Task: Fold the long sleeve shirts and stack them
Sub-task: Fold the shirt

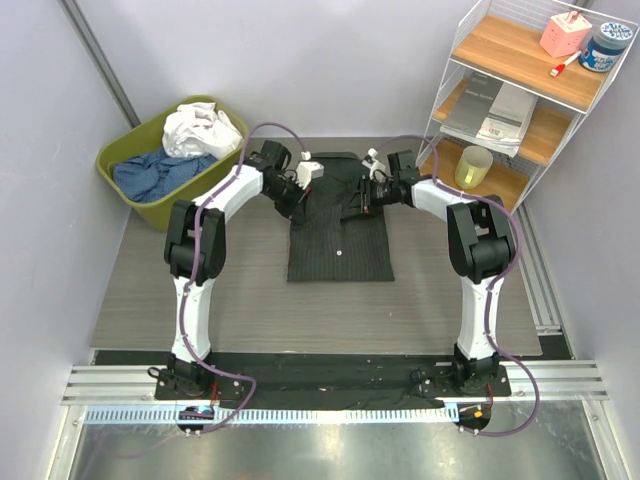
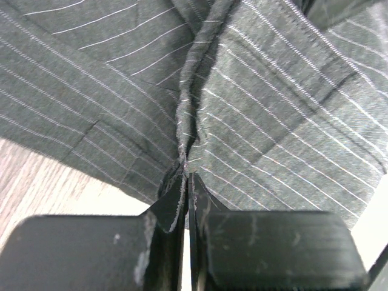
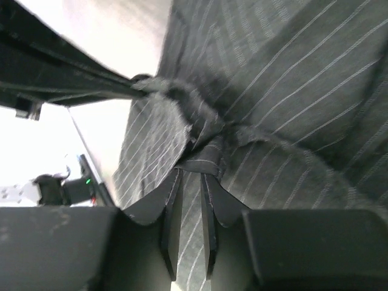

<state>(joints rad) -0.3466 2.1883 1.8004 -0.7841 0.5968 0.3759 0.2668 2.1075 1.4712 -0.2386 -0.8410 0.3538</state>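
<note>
A dark pinstriped long sleeve shirt [image 1: 338, 242] lies partly folded on the wooden table, its far end flat between the two arms. My left gripper [image 1: 297, 200] is shut on the shirt's far left edge; in the left wrist view [image 2: 185, 176] the striped cloth [image 2: 260, 109] is pinched tight between the fingertips. My right gripper [image 1: 362, 203] is partly open on the far right edge; in the right wrist view [image 3: 195, 167] a bunched seam of the shirt [image 3: 285, 91] sits between the tips.
A green bin [image 1: 170, 160] with white and blue clothes stands at the back left. A wire shelf unit [image 1: 525, 90] with books, a yellow cup [image 1: 473, 166] and small items stands at the back right.
</note>
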